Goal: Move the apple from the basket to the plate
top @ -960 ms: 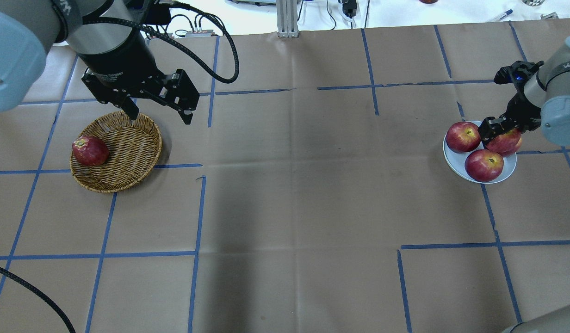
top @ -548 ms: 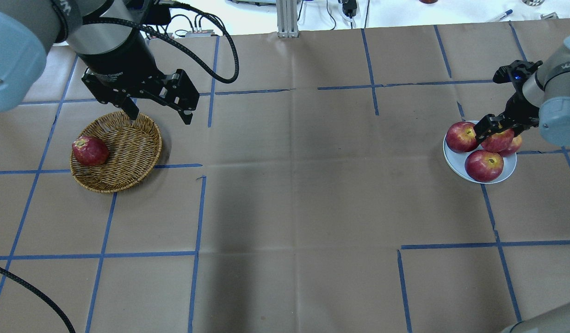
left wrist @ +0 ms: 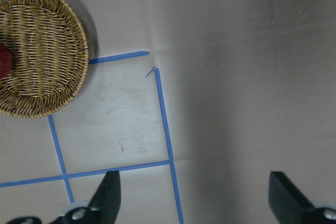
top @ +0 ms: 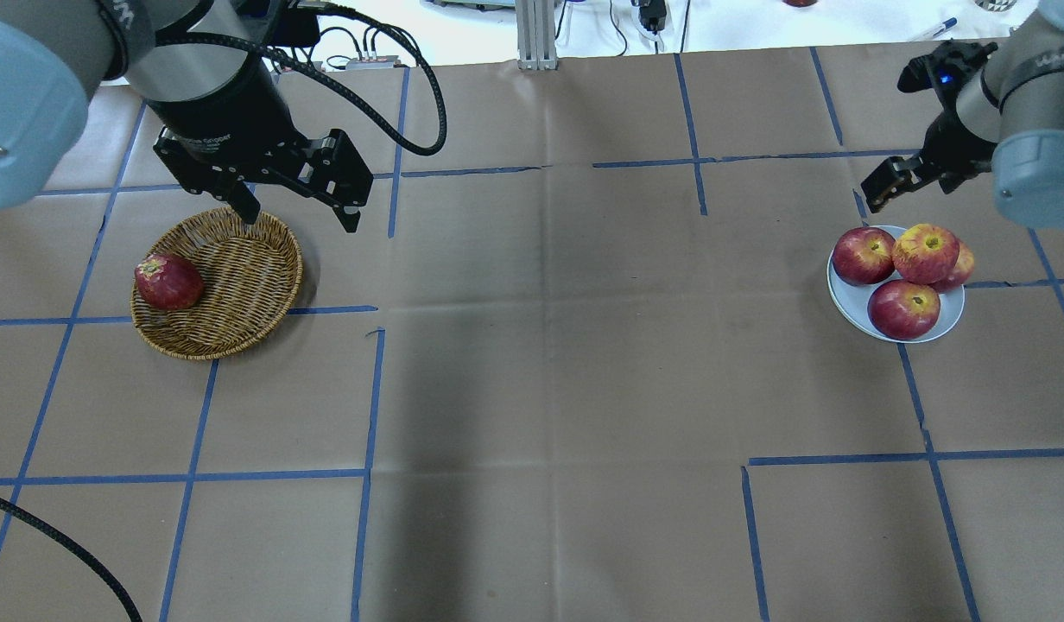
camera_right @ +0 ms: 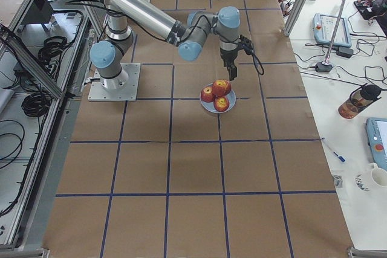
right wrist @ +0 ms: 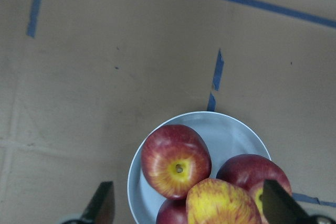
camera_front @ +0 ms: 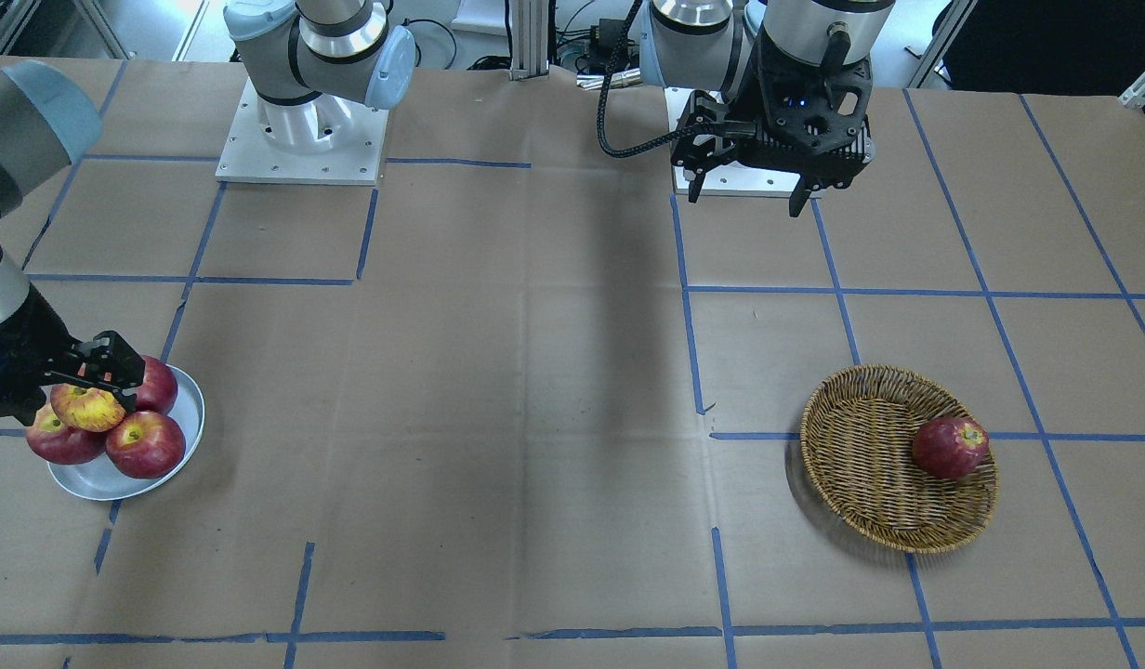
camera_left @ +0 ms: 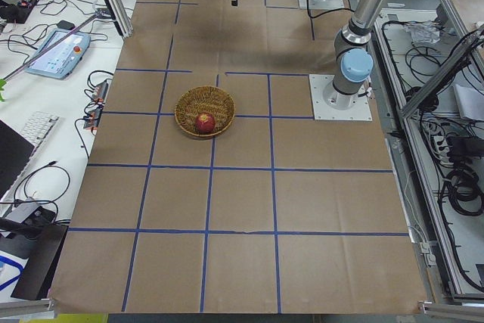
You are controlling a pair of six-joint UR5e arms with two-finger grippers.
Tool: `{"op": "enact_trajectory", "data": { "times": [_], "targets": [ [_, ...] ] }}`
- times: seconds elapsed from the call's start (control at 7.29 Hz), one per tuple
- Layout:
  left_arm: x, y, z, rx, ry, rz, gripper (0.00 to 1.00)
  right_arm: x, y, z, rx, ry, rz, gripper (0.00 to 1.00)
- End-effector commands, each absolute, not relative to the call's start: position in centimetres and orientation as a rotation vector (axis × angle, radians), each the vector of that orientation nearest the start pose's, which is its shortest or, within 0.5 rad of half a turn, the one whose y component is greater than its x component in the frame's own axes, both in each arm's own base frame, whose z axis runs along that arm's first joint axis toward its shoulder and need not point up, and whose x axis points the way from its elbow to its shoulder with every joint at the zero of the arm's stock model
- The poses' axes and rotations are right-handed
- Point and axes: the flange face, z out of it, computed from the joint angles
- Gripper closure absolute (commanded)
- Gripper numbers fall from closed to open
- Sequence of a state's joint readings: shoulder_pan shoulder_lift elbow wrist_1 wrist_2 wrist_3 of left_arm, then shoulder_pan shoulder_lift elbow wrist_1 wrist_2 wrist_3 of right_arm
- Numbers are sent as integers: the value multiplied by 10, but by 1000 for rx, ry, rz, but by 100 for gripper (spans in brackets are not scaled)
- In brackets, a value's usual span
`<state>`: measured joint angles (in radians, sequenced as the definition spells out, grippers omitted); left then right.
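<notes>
- As the yellow-streaked red apple (top: 925, 252) tops dark apples (top: 903, 309) on the pale round plate (top: 847, 302), our right claw (top: 877, 192) gapes above.
- Our left claw (top: 300, 216) gapes near the wicker basket (top: 247, 259).

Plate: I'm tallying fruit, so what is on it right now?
Four apples on the plate: the yellow-streaked apple lies atop three dark red apples, covering most of one. The plate's middle under them is hidden.

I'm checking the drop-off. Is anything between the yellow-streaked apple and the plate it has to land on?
Yes: three dark red apples already fill the plate, and the apple rests on top of them, seemingly off its surface. The open right gripper hangs clear above.
</notes>
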<state>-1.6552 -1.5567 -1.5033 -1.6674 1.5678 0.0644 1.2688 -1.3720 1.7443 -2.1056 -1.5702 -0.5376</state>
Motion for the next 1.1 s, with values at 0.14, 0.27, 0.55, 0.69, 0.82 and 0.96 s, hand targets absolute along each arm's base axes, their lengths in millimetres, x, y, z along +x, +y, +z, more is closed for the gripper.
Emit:
{"op": "enact_trajectory", "data": {
  "times": [0.14,0.27,0.55,0.69,0.82,0.96],
  "targets": [
    [-174,-470,518,234,3136,24,1,51,-573,441,-410,3155,-176,0],
    [-174,-470,518,234,3136,24,1,82,-561,446,-337,3148,-111,0],
    [-174,-470,518,234,3136,24,1,118,-521,467,-107,3141,-2,0],
    [-174,-470,518,234,3136,24,1,119,-514,468,-111,3145,24,0],
    [-174,-470,518,234,3134,24,1,119,-510,475,-109,3150,6,0],
    [-174,-470,519,234,3134,22,1,120,-512,476,-109,3145,-4,0]
  ]
}}
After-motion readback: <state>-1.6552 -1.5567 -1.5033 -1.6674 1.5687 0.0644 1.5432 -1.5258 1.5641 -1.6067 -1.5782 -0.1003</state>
